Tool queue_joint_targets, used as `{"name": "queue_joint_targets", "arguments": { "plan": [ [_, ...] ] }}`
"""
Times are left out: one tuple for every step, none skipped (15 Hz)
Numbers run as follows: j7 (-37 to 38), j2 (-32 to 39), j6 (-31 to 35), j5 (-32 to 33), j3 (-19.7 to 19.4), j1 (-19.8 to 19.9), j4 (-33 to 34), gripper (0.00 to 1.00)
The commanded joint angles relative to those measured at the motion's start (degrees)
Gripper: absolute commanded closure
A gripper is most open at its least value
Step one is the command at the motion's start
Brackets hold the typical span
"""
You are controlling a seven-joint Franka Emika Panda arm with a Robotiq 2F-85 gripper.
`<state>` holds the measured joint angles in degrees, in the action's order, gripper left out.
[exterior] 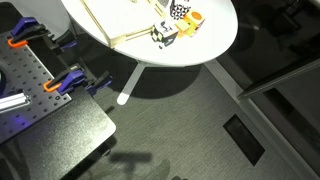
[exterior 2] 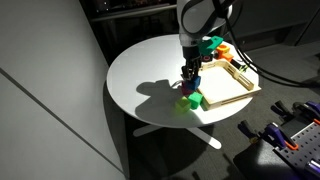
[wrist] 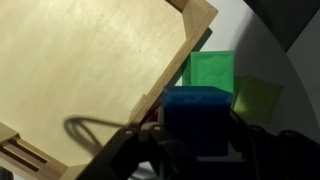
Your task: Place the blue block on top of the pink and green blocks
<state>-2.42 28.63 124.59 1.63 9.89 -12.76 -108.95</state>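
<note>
Pincer pinches smooth blue block; glossy green block beside flat wooden tray.

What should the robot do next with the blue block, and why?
Probably ease the gripper a little toward the green block. In the wrist view it seems to hold the blue block, and the green block lies just ahead, not yet fully under it.

In the wrist view the wooden tray runs off the top and left edges. The gripper covers the lower corners of the blue block.
</note>
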Motion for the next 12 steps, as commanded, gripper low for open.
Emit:
{"name": "queue_joint_targets", "arguments": {
  "plan": [
    [-0.2,1.3,-1.0,1.6,-0.1,-0.9,1.5,0.69],
    [-0.2,1.6,-1.0,1.7,-0.1,-1.1,1.5,0.69],
    [-0.3,1.7,-1.1,1.7,-0.1,-1.1,1.5,0.43],
    [-0.3,1.9,-1.1,1.6,-0.1,-1.1,1.4,0.18],
    [-0.4,1.9,-1.1,1.5,-0.1,-1.1,1.3,0.18],
    [-0.4,1.6,-1.0,1.4,-0.1,-1.0,1.0,0.13],
    [-0.5,1.4,-0.9,1.3,-0.1,-0.9,0.8,0.06],
    [-0.5,0.8,-0.6,1.1,0.0,-0.8,0.4,0.00],
    [-0.6,0.2,0.0,1.1,0.0,-0.7,0.0,0.00],
    [-0.7,-0.3,0.5,1.0,0.1,-0.7,-0.3,0.00],
    [-0.9,-0.8,1.1,1.0,0.2,-0.6,-0.7,0.00],
    [-1.2,-1.7,2.3,1.0,0.3,-0.5,-1.4,0.00]
  ]
}}
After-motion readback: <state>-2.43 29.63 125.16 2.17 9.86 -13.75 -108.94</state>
